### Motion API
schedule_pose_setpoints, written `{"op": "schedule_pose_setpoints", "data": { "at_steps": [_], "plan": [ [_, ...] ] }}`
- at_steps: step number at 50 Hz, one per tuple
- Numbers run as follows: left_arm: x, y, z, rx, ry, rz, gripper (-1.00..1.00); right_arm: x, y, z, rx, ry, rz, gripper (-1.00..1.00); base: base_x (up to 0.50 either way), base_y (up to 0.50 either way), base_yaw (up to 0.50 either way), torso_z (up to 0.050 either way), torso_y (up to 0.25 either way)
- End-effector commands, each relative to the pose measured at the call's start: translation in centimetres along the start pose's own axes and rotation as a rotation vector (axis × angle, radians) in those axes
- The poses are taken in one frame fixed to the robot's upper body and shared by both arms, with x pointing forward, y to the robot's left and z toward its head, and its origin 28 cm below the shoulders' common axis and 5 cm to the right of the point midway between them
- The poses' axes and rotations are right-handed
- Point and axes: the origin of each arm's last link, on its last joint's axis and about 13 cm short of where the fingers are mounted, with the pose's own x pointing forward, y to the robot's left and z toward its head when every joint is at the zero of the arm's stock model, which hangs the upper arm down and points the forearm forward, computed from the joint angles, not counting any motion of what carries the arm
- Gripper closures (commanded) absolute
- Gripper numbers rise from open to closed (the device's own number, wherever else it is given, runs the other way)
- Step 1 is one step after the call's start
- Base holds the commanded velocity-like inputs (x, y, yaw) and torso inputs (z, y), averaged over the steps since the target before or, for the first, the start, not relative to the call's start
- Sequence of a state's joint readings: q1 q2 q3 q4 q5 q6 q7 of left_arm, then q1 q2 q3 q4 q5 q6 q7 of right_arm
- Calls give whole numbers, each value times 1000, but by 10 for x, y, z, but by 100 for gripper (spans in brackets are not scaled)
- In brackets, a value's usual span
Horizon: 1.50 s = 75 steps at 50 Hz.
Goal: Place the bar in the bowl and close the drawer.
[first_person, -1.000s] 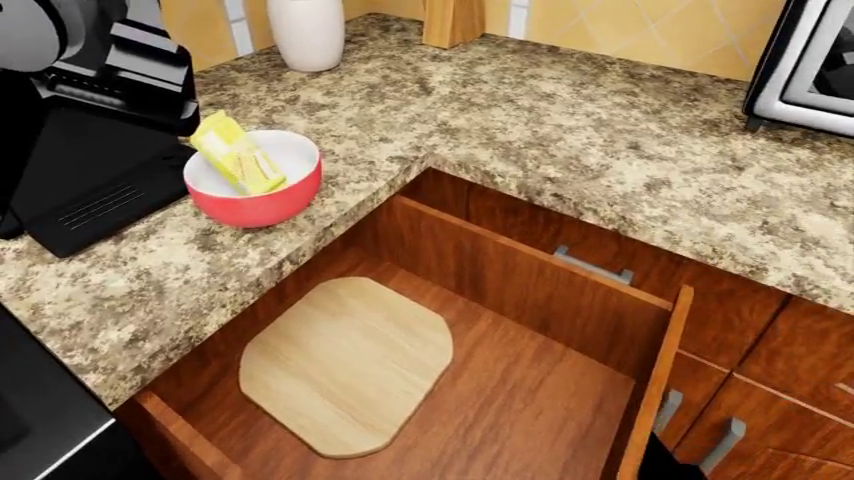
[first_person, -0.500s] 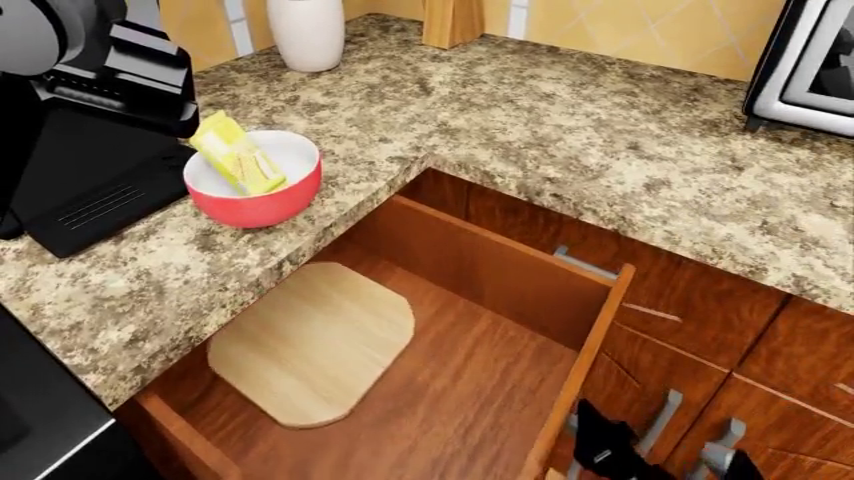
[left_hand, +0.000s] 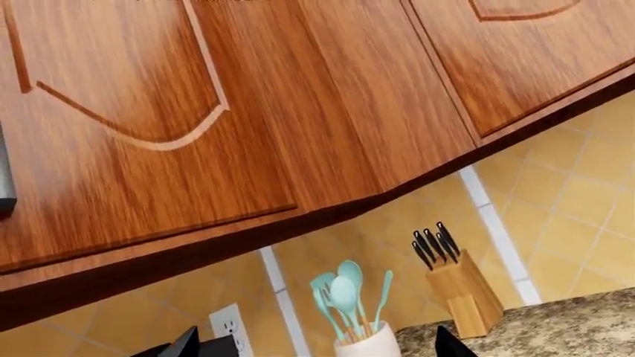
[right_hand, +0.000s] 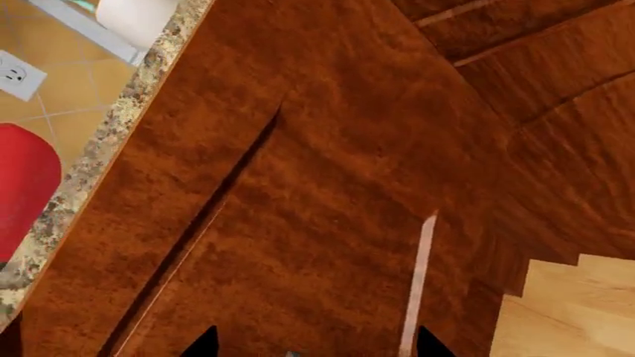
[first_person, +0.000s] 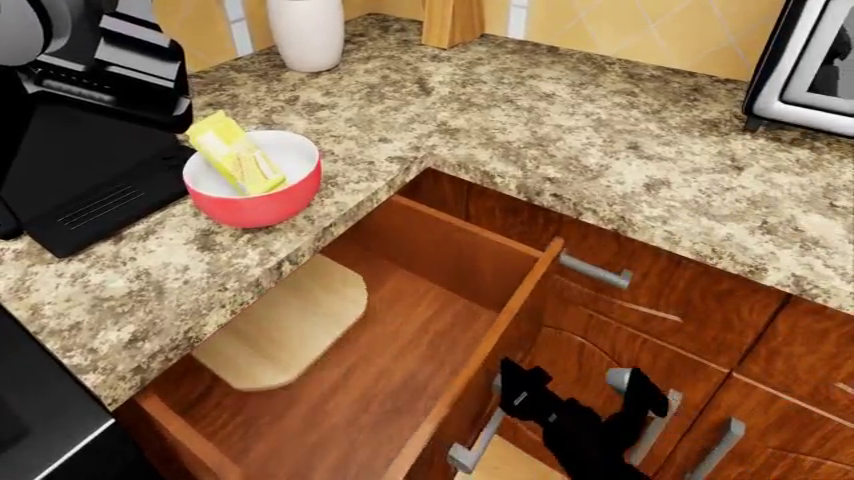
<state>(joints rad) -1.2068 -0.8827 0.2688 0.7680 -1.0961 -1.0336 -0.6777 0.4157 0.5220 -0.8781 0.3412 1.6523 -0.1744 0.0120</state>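
Observation:
The yellow bar (first_person: 235, 152) lies tilted inside the red bowl (first_person: 274, 200), which stands on the granite counter. Below the counter the drawer (first_person: 487, 345) stands partly open. My right gripper (first_person: 581, 388) is open and sits against the outer face of the drawer front, by the silver handle (first_person: 470, 456). In the right wrist view its fingertips (right_hand: 204, 343) are spread over the brown drawer front (right_hand: 328, 223), with nothing between them. My left gripper (left_hand: 312, 349) is open and empty. It is raised and faces the upper cabinets, with its arm above and left of the bowl.
A pale wooden board (first_person: 280, 325) lies in the drawer, half under the counter (first_person: 534, 120). A white utensil jar (first_person: 307, 30) and a knife block (first_person: 454, 20) stand at the back. A microwave (first_person: 807, 60) stands at the right. Cabinet doors with handles (first_person: 721, 445) are beside my right gripper.
The drawer has slid further in, and the board has gone further under the counter. My right gripper has risen into the head view outside the drawer front. Bowl and bar are unmoved.

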Motion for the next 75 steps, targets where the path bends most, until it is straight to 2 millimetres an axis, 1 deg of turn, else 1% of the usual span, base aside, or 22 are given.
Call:
{"op": "schedule_pose_setpoints", "data": {
  "at_steps": [1, 9, 15, 25, 28, 33, 39, 42, 46, 52, 56, 62, 66, 69, 73, 75],
  "plan": [
    [-1, 3, 3, 3, -1, 4, -100, 36, 36, -6, -73, 113, 127, -100, 0, 0, 0, 0, 0],
    [-3, 3, 4, 6, -2, 3, -100, 61, 52, -13, -86, 168, 160, -100, 0, 0, 0, 0, 0],
    [-4, 4, 5, 10, -1, 4, -100, 80, 59, -16, -86, 191, 171, -100, 0, 0, 0, 0, 0],
    [-4, 4, 6, 23, 6, -1, -100, 104, 70, -22, -83, 229, 215, -100, 0, 0, 0, 0, 0],
    [-4, 3, 7, 27, 8, -4, -100, 108, 73, -24, -80, 235, 235, -100, 0, 0, 0, 0, 0],
    [-5, 4, 7, 29, 12, -6, -100, 108, 76, -28, -78, 246, 259, -100, 0, 0, 0, 0, 0],
    [-6, 3, 8, 26, 10, -7, -100, 111, 83, -27, -86, 242, 277, -100, 0, 0, 0, 0, 0],
    [-7, 2, 8, 24, 9, -7, -100, 112, 82, -25, -88, 221, 281, -100, 0, 0, 0, 0, 0],
    [-11, 0, 7, 21, 8, -7, -100, 98, 78, -12, -80, 133, 254, -100, 0, 0, 0, 0, 4],
    [-11, -4, 7, 3, -3, -11, -100, 75, 63, 13, -49, -69, 121, -100, 0, 0, 0, 0, 0],
    [-9, -6, 8, -1, -9, -18, -100, 61, 57, 23, -43, -152, 75, -100, 0, 0, 0, 0, 0],
    [-9, -8, 9, -1, -10, -25, -100, 43, 54, 34, -53, -250, 39, -100, 0, 0, 0, 0, 0],
    [-8, -14, 8, -5, -12, -44, -100, 26, 59, 48, -77, -364, 9, -100, 0, 0, 0, 0, 0],
    [-6, -20, 7, -19, -14, -59, -100, 9, 68, 58, -133, -459, 4, -100, 0, 0, 0, 0, 0],
    [1, -34, 6, -38, -24, -109, -100, -18, 85, 71, -179, -549, 38, -100, 0, 0, 0, 0, 0],
    [6, -42, 6, -53, -30, -131, -100, -29, 93, 74, -233, -588, 43, -100, 0, 0, 0, 0, 0]
  ]
}}
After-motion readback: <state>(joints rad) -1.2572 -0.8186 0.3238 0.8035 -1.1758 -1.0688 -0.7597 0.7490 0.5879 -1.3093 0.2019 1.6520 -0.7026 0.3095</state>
